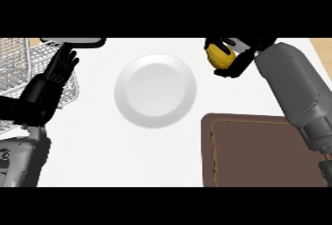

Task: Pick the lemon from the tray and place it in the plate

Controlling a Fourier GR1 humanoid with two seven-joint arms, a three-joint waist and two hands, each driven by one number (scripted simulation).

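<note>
Head view, item log. Lemon [219,56]: sitting in right hand [235,57], fingers curling round it, near worktop's far right edge, off brown tray [259,151] at near right corner. Plate [156,91]: lying mid-worktop, apart from lemon. Left hand [60,68]: resting with fingers straight, up, beside wire rack [19,57] at left edge. Advising: carrying lemon level over plate centre, lowering before uncurling. Brands, labels, writing: none showing.

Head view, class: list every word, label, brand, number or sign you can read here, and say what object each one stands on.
None: no readable text shows anywhere. The white plate, brown tray, lemon in the right hand, the wire rack and the left hand are all unmarked.
</note>
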